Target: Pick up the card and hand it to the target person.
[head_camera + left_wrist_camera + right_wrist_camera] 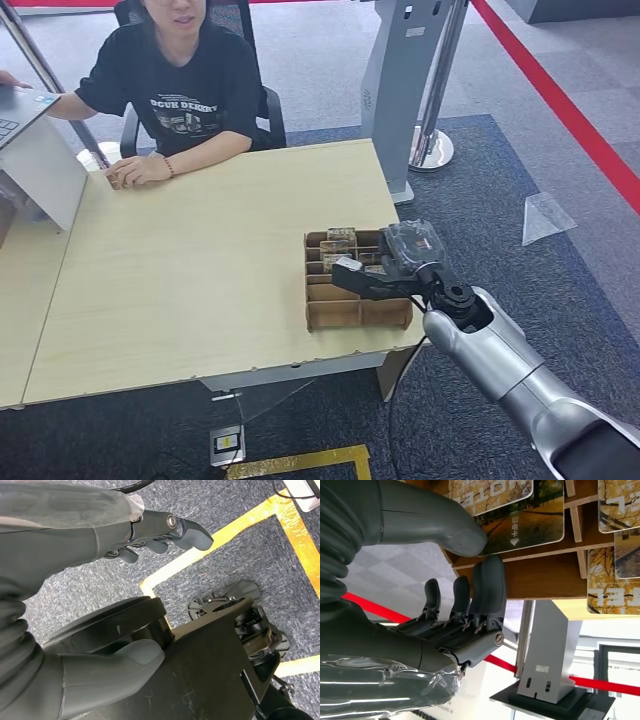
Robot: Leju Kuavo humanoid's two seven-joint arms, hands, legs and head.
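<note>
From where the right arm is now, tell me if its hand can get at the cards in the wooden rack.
Probably yes. The right robot hand is already at the rack, its thumb over a card with fingers below the rack's edge. Nothing blocks it.

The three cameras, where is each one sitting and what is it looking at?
Head view: high on the robot, looking forward and down at the table, card holder and seated person; its right arm and right hand show.
Left wrist view: behind the left hand, facing the carpet and yellow floor line.
Right wrist view: behind the right hand, facing the cards close up.
Shared: head and right wrist views both show the right hand at the card holder.
</note>
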